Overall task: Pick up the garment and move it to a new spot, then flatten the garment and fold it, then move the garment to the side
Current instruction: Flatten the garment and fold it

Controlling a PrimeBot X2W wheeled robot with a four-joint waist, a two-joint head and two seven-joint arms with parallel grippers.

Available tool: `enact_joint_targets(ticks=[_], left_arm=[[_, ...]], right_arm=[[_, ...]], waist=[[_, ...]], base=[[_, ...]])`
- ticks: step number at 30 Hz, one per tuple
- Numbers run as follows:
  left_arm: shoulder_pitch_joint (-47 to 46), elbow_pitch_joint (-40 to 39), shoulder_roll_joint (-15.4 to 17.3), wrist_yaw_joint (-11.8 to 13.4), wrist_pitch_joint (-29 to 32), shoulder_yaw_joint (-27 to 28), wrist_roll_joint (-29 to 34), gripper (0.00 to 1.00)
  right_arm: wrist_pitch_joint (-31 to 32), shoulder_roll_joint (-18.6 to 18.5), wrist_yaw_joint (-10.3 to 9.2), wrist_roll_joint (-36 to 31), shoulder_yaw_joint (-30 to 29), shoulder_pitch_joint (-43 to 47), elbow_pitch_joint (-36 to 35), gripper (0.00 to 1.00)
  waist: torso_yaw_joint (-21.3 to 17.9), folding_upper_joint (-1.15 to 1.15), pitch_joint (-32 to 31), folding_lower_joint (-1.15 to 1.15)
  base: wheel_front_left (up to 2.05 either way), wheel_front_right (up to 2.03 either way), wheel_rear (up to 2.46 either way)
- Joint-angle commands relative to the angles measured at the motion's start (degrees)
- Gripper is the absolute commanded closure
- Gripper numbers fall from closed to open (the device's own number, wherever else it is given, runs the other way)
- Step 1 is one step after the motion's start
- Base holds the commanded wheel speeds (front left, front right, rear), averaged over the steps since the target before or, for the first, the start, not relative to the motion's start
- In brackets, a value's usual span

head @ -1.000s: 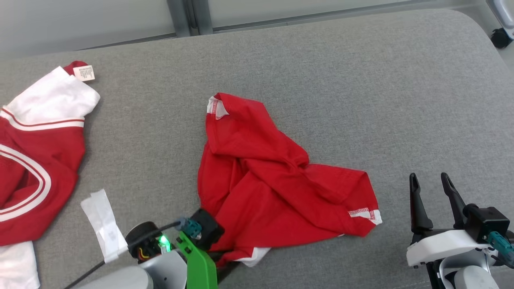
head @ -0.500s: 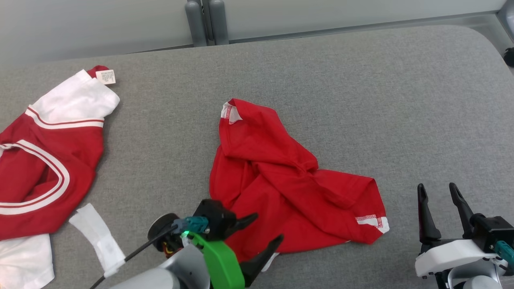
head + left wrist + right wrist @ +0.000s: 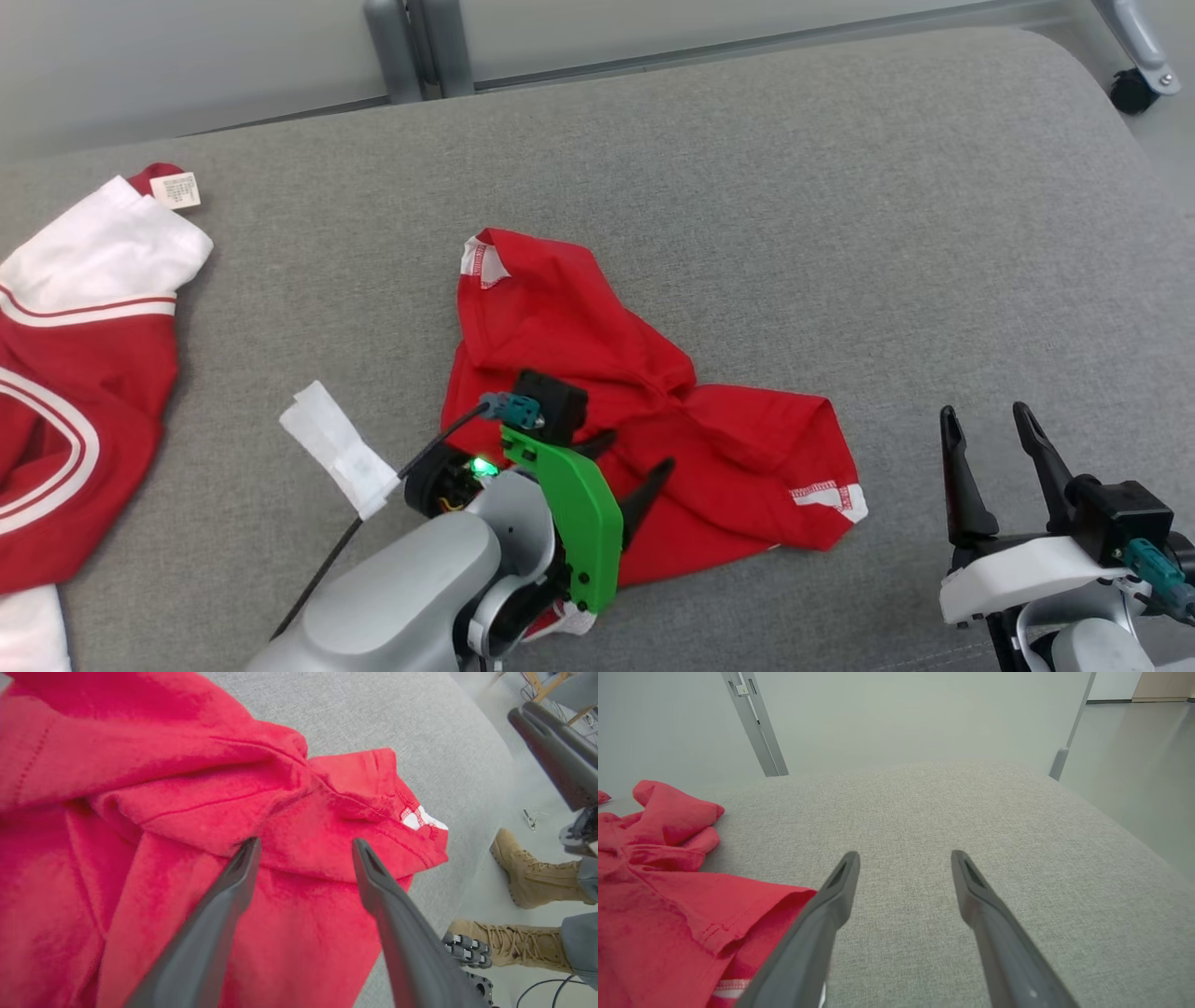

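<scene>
Two garments on the grey bench (image 3: 840, 187): crumpled red garment (image 3: 560, 317) mid-bench, red-and-white jersey (image 3: 84, 373) far left. My left hand (image 3: 639, 450) angles down over the red one, fingers spread; right hand (image 3: 983, 411) upright beside it, spread too.

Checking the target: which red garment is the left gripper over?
The plain red garment at the middle; the left gripper hangs open above it. The white-striped garment lies apart, far left.

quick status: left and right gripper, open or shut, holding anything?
Left gripper: open, poised over the red garment, gripping nothing.
Right gripper: open, empty, over the grey cushion.
</scene>
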Motion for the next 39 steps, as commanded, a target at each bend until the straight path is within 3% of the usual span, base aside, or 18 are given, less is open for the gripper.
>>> enact_joint_targets(ticks=[1,2,3,4,5,7,8,10,11,13,16,23,31,35,36,39], left_arm=[[-0.4,1.3,-0.8,-0.8,-0.5,0.4,-1.1,0.0],[-0.6,1.9,-1.3,-1.2,-0.8,0.7,-1.2,0.0],[-0.8,2.7,-1.6,-1.6,-1.2,1.1,-1.5,0.12],[-1.0,3.3,-1.5,-1.5,-1.3,1.1,-1.3,0.17],[-1.5,4.0,-1.4,-1.4,-1.5,0.9,-0.5,0.5],[-1.6,4.3,-1.6,-1.5,-2.0,1.1,-0.5,0.55],[-1.4,4.1,-1.7,-1.8,-2.2,1.2,-0.9,0.54],[-1.3,3.4,-1.3,-2.0,-2.5,1.3,-0.8,0.3],[-1.0,3.0,-0.9,-2.0,-2.6,1.1,-0.5,0.22],[-0.3,1.9,0.0,-1.5,-2.9,1.3,-0.4,0.19],[0.3,0.2,1.3,-0.3,-3.7,2.1,-0.3,0.0],[1.0,-2.4,4.6,2.3,-3.5,3.7,-1.0,0.0],[1.5,-1.8,2.8,1.6,-2.3,2.6,-1.9,0.02],[1.1,-1.2,2.0,1.4,-2.3,2.2,-1.7,0.29],[0.8,-1.0,1.8,1.3,-2.3,2.3,-1.7,0.42],[-0.1,-0.5,1.5,1.6,-2.8,2.6,-1.4,0.53]], right_arm=[[-0.2,0.2,-0.02,0.5,-0.3,0.1,-0.1,0.0],[-0.2,0.2,-0.02,0.6,-0.6,0.2,-0.2,0.0],[-0.2,0.2,-0.02,0.6,-0.9,0.5,-0.1,0.0],[-0.2,0.3,-0.02,0.6,-1.0,0.6,-0.1,0.0],[-0.2,0.4,-0.02,0.5,-1.0,0.7,-0.1,0.0],[-0.2,0.5,-0.02,0.4,-1.2,0.7,0.0,0.0],[-0.2,0.5,-0.02,0.4,-1.3,0.8,0.0,0.0],[-0.2,0.6,-0.02,0.4,-1.5,1.0,-0.2,0.0],[-0.2,0.6,-0.02,0.5,-1.7,1.2,-0.2,0.0],[-0.2,0.7,-0.02,0.4,-1.9,1.4,-0.3,0.0],[-0.2,0.7,-0.02,0.2,-2.1,1.5,-0.3,0.0],[-0.2,0.5,-0.02,0.0,-1.7,0.6,-0.4,0.0],[-0.2,0.5,-0.02,0.5,-0.9,-0.2,-0.3,0.0],[-0.2,0.7,-0.02,0.6,-1.0,-0.1,-0.2,0.0],[-0.2,0.7,-0.02,0.6,-1.0,-0.2,-0.2,0.0],[-0.2,0.8,-0.02,0.7,-1.0,-0.4,-0.1,0.0]], waist=[[-1.5,0.0,1.0,0.0],[-1.7,0.0,1.2,0.0],[-1.9,0.0,1.3,0.0],[-2.0,0.0,1.3,0.0],[-2.2,0.0,1.3,0.0],[-2.5,0.0,1.2,0.0],[-2.5,0.0,1.2,0.0],[-2.5,0.0,1.1,0.0],[-2.3,0.0,1.0,0.0],[-1.9,0.0,0.8,0.0],[-1.1,0.0,0.6,0.0],[0.6,0.0,0.5,0.0],[0.0,0.0,1.2,0.0],[-0.9,0.0,1.8,0.0],[-1.1,0.0,2.0,0.0],[-1.8,0.0,2.3,0.0]], base=[[0.0,0.0,0.0],[0.0,0.0,0.0],[0.0,0.0,0.0],[0.0,0.0,0.0],[0.0,0.0,0.0],[0.0,0.0,0.0],[0.0,0.0,0.0],[0.0,0.0,0.0],[0.0,0.0,0.0],[0.0,0.0,0.0],[0.0,0.0,0.0],[0.0,0.0,0.0],[0.0,0.0,0.0],[0.0,0.0,0.0],[0.0,0.0,0.0],[0.0,0.0,0.0]])
